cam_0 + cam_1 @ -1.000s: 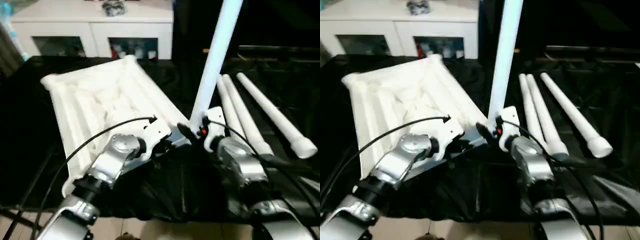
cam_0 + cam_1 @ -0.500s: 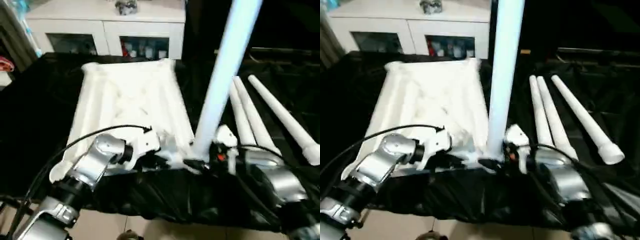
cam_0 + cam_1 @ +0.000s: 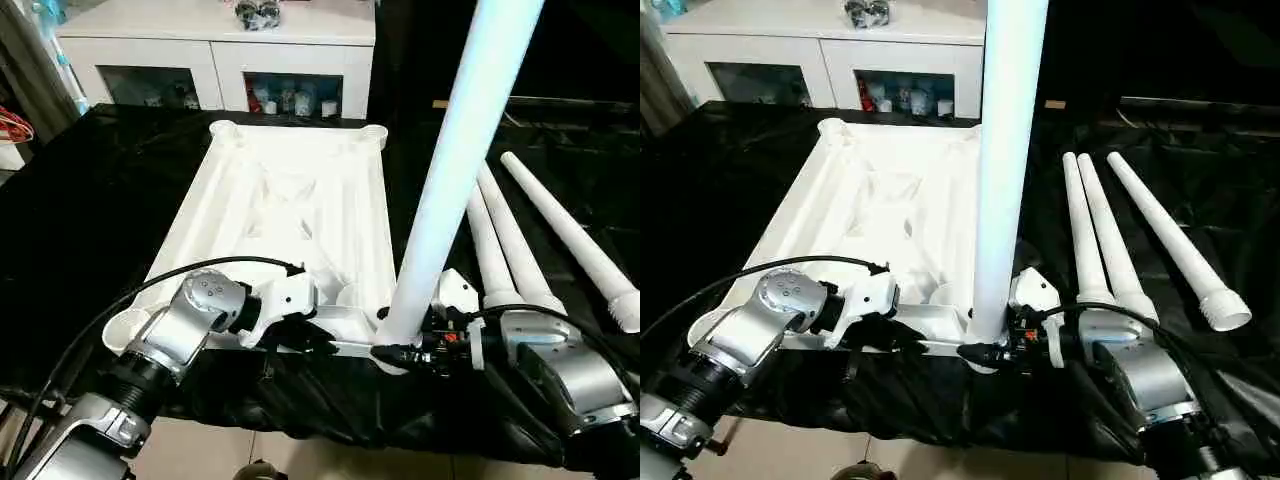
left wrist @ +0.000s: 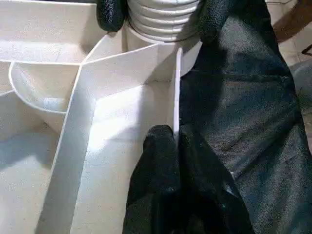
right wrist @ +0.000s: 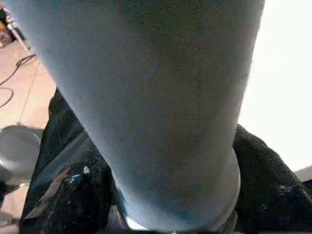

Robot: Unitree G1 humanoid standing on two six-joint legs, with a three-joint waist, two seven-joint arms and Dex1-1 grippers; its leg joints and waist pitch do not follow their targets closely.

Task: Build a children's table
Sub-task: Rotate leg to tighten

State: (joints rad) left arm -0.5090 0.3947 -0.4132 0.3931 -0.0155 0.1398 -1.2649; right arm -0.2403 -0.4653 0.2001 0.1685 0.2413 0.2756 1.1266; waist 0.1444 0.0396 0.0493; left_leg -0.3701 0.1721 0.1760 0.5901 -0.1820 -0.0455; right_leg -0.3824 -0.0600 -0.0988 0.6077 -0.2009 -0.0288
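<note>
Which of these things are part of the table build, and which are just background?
Job: tabletop, upside down; upright leg in the right gripper; three loose legs on the black cloth; left gripper pinching the tabletop's edge.
Background: white cabinet, black cloth.

Both silver forearms reach fwd and down, angled in toward each other. Left pincer (image 3: 300, 335) is low, black fingers (image 4: 165, 161) pinched together on the thin near rim of the tabletop (image 3: 290, 200), one finger each side of the wall, pointing toward the robot's right. Right pincer (image 3: 392, 352) sits just beside it, wrist turned inward, fingers clamped round the ribbed base of the upright leg (image 3: 455, 170), one finger each side. The two pincers are close but apart.
</note>
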